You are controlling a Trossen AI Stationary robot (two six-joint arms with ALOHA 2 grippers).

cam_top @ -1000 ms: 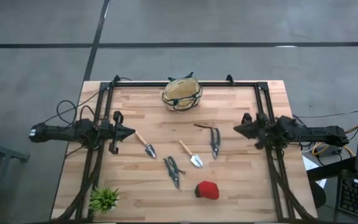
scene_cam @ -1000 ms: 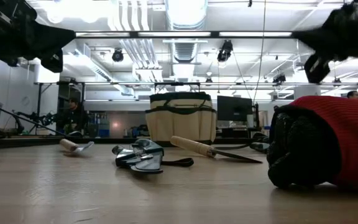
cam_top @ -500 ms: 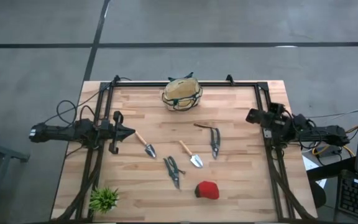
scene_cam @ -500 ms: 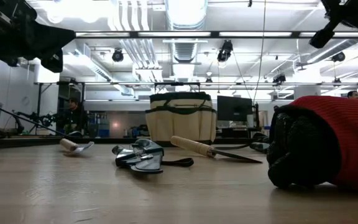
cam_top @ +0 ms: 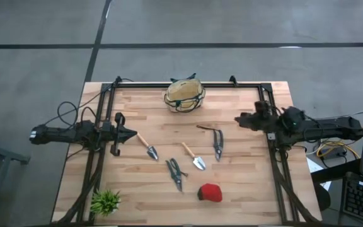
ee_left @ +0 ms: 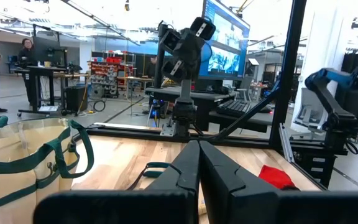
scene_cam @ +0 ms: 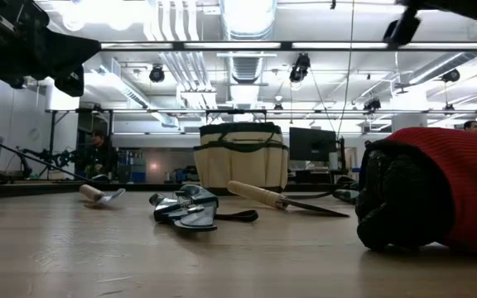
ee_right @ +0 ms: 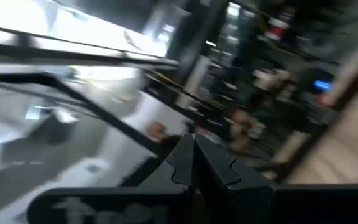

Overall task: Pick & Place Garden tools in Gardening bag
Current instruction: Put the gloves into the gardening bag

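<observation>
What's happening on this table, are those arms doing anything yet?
Not much yet. The tan bag sits at the table's far edge, and the trowels, shears and red lump lie loose on the wood. The left claw and right claw are shut and empty, at opposite sides.

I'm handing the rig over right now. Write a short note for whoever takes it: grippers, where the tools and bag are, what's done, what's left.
Left gripper: shut, empty, at the table's left edge, tip near the left trowel.
Right gripper: shut, empty, at the right edge, beside the right pruning shears.
Gardening bag: back centre of the table; no tool seen in it from above.
On the table: second trowel mid-table, second pruning shears in front of it, red item nearest the front edge. A small green plant stands at the front left corner.
Done: nothing bagged.
Left: all four tools.
</observation>
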